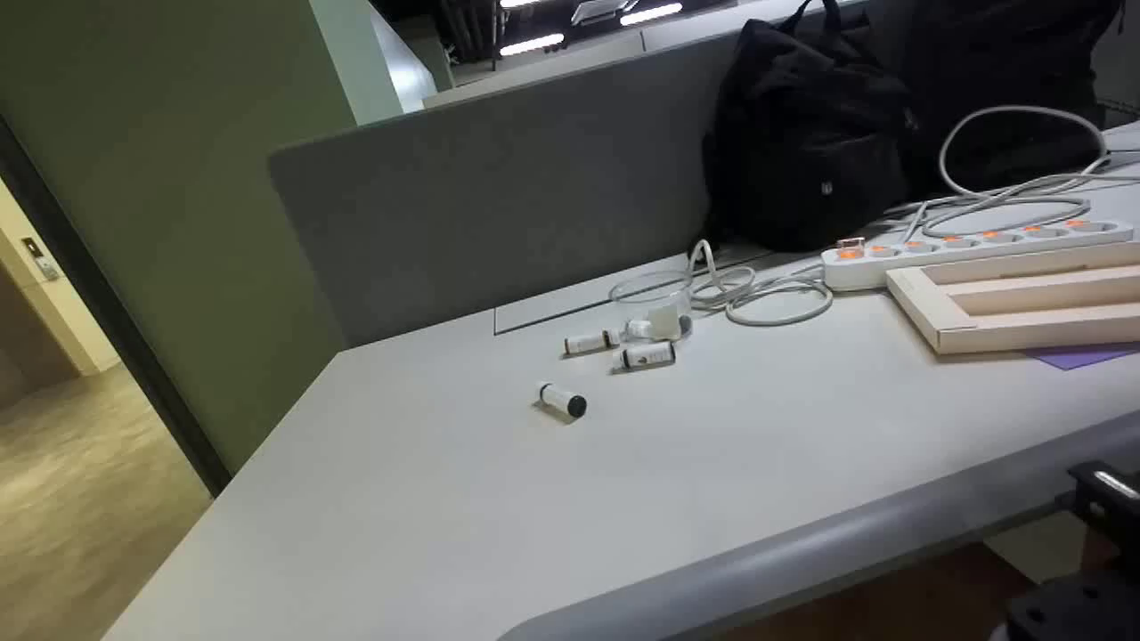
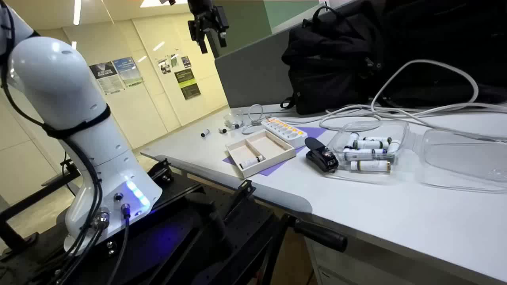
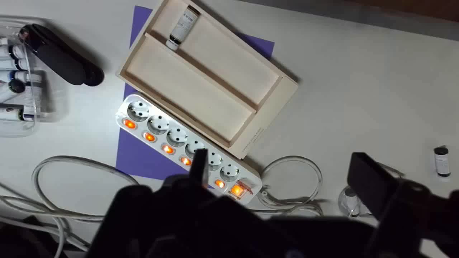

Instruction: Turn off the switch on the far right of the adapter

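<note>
Wrist view: clear box (image 3: 16, 129) holding small bottles (image 3: 10, 114), far left. Power strip (image 3: 185, 144) partly on purple sheet (image 3: 143, 157), beside wooden tray (image 3: 188, 96); large switch (image 3: 237, 190) at right end glowing orange. Gripper (image 3: 280, 159) well above table (image 3: 340, 100), jaws wide apart, holding nothing. Another bottle (image 3: 441, 162), far right.

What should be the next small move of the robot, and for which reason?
Probably close the hand before descending to the power strip: the fingers stand wide apart, while the lit orange switches sit closely in a row, where joined fingers seem safer.
</note>
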